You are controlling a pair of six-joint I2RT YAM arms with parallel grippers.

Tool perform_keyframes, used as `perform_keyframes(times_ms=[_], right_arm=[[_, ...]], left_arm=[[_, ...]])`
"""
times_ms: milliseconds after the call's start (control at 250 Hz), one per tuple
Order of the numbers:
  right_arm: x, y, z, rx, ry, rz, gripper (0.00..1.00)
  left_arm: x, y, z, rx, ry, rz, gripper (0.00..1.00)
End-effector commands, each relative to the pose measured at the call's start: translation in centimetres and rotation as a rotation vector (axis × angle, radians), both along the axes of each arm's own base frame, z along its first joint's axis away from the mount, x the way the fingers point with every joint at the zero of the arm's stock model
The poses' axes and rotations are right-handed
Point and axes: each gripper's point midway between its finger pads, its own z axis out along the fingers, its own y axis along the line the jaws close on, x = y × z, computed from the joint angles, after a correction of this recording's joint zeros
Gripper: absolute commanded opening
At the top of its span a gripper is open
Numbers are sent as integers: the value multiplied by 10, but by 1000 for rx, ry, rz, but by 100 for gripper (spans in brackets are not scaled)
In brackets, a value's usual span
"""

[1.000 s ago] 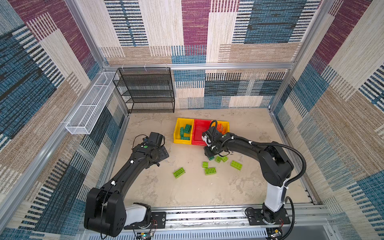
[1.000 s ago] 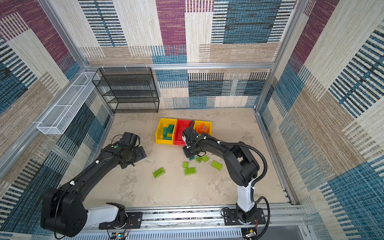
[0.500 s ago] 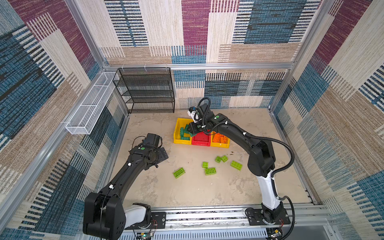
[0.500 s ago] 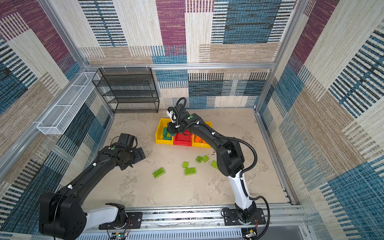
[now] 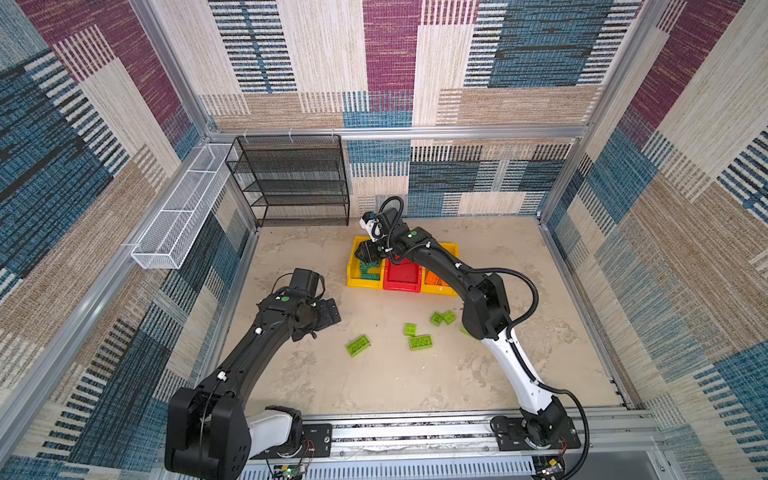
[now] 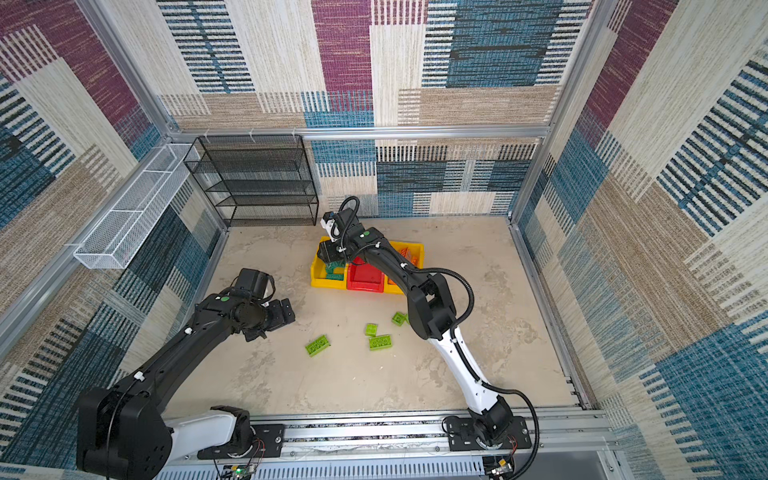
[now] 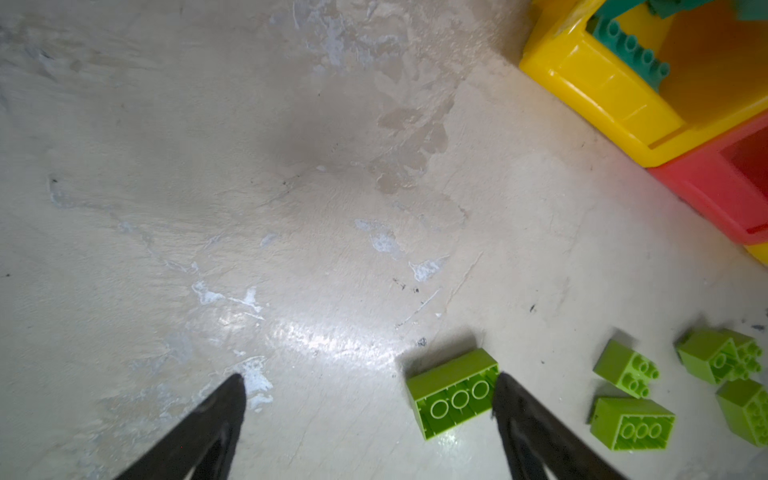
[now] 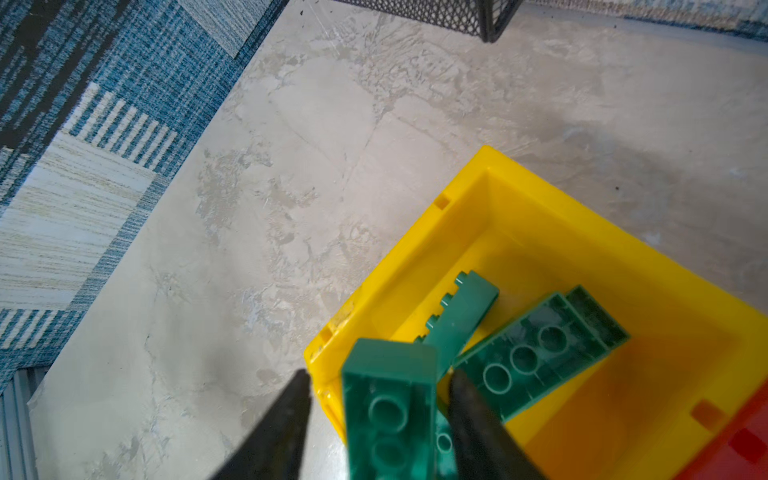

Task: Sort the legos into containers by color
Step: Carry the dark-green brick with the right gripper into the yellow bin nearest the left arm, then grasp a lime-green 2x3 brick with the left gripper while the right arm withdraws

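Right jaws stand parted, dark teal brick (image 8: 388, 411) loose between them over the yellow bin (image 8: 582, 220); your left jaws, spread wide, sit nearer the lime brick (image 7: 453, 382), its long axis in line with their gap.

The surface (image 5: 374, 386) lies bare along its front edge and down its right side, with open room to pass there. In the middle, lime green bricks (image 5: 419, 341) lie scattered. Three bins (image 5: 401, 276) stand side by side near the back edge, with the right arm (image 5: 449, 270) stretched over them. A black rack (image 5: 291, 183) fills the back-left corner.
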Motion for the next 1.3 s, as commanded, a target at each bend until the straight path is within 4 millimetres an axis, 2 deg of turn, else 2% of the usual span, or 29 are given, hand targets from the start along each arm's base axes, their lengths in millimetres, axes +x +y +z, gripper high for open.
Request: perform_keyframes(times_ms=[0,84,180,364,476,640,692,708,832,932,1000,1076,1196,1296], right_arm=[[2,-7,5,0,8,-16,92],[0,-15,22,5,-9,-24,100],[-7,-32,44,18,3,-35,100],[-37,-84,67,40,76,-90,100],[-58,-118,82,68,87,-118,100],[-85,-156,91,53,83,-160,100],[-89,-163,97,54,73,-171,100],[-93,-167,91,45,84,-175,100],[-105,-180,96,51,76,-192,100],[-112,-189,100,53,69,-203,100],[-116,-194,103,54,62,-209,100],[-121,-200,107,57,53,-220,100],[-126,-210,111,58,45,-238,100],[-131,-219,117,56,33,-260,100]], left_arm=[[-6,-12,-8,-35,35,-73,93],[-10,-21,-16,-29,65,-115,93],[-12,-34,-19,21,66,-208,93],[-14,-68,-22,127,31,-430,92],[-17,-82,-33,180,42,-529,91],[-20,-94,-50,208,68,-584,90],[-21,-96,-55,214,77,-593,90],[-21,-96,-57,216,82,-594,90],[-25,-101,-71,225,128,-609,85],[-30,-106,-80,215,153,-611,77],[-33,-102,-86,239,173,-592,71],[-35,-95,-89,277,197,-573,59],[-25,-94,-78,309,181,-549,37],[-6,-104,-59,322,148,-552,33]])
